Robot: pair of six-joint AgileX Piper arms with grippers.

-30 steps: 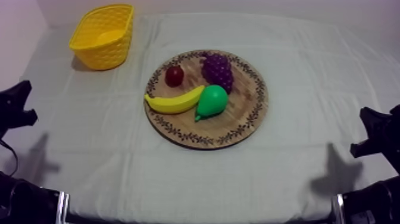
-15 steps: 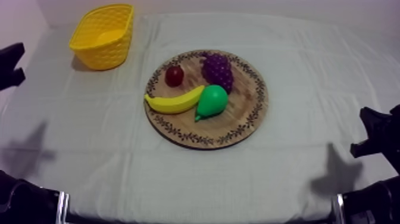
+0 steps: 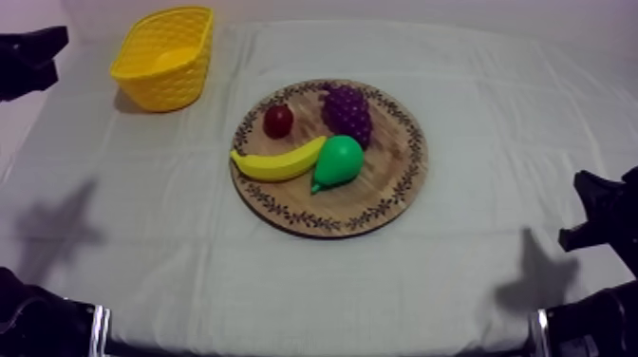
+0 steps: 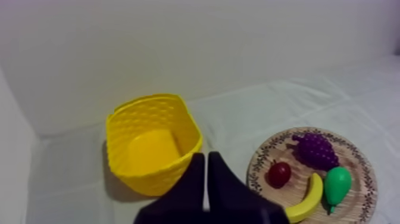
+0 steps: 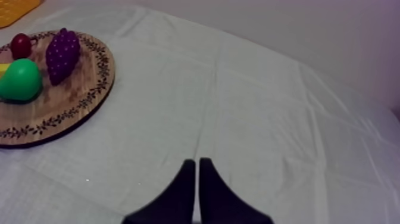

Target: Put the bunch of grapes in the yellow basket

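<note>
Purple bunch of toy grapes (image 3: 347, 112) lies on the round wooden board with patterned rim (image 3: 403, 180), beside a small red fruit (image 3: 278, 121), yellow banana (image 3: 280, 163) and green pear (image 3: 339, 159). Yellow woven basket (image 3: 171, 90) stands well apart on the counter (image 3: 494, 114). Left gripper (image 4: 205, 158) hangs near the basket, fingers pressed together. Right gripper (image 5: 197, 162) sits over bare cloth, fingers likewise together.

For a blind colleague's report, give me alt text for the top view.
A wooden board at centre holds grapes, a small red fruit, a banana and a pear. A yellow basket stands far left, the left gripper beside it; the right gripper sits low at right.
</note>
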